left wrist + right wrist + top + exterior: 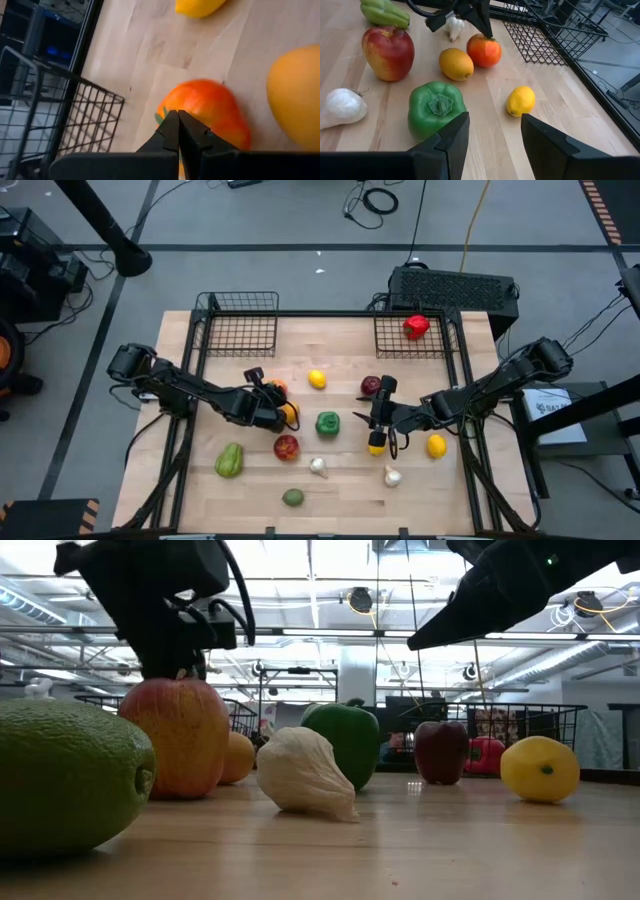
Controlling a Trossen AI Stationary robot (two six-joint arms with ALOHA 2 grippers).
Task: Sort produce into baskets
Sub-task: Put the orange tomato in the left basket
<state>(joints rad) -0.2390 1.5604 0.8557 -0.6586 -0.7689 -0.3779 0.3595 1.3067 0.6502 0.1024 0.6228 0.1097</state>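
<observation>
My left gripper (178,125) is shut, and its tips stand at the top of an orange-red tomato (210,107) that sits on the table left of centre (279,387). An orange (290,413) lies beside it. My right gripper (495,135) hangs open right of centre (368,418) with nothing between its fingers. It faces a green pepper (436,107) and a lemon (521,100). The left basket (238,325) stands at the far edge. The right basket (440,340), also at the far edge, holds a red pepper (416,327). My left gripper comes slanting down from the table's left at the tomato's top (482,37), by its green stem (159,118). The shut fingertips cover that spot, so I cannot tell whether they pinch the stem or only stand on it. The tomato's underside looks to be on the table.
More produce is scattered on the near half: a red apple (287,447), a long green piece (229,461), two garlic bulbs (318,467) (392,476), a lime (292,498), a second lemon (436,445) and a dark apple (371,386). A black vented box (455,285) stands behind the right basket.
</observation>
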